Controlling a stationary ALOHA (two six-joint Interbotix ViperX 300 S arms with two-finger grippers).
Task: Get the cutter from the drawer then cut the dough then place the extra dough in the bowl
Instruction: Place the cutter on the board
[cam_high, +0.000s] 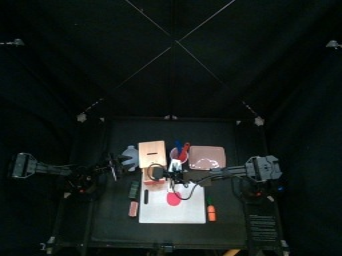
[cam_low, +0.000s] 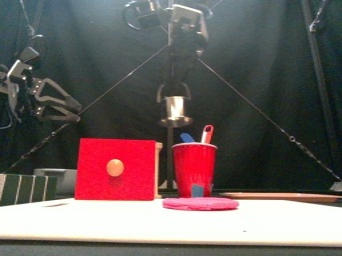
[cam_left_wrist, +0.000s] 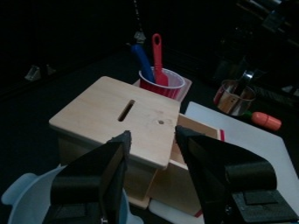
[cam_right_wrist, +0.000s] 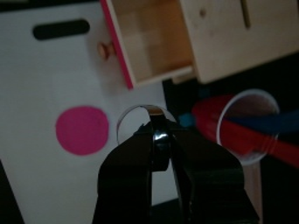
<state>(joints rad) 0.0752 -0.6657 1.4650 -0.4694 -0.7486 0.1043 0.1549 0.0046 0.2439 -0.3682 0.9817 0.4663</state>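
Front view: R jaws grip cutter well clear above cup rim; L jaws open near box.

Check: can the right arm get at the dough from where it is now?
Probably yes. The right gripper, shut on the cutter, hangs above the white board close to the dough, which lies bare. The open drawer and red cup sit to the sides, not over it.

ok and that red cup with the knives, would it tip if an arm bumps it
Likely yes: the red cup is tall and narrows toward its base, and the blue knife and red knife stand above its rim. It looks thin-walled, so probably light and easily shoved.
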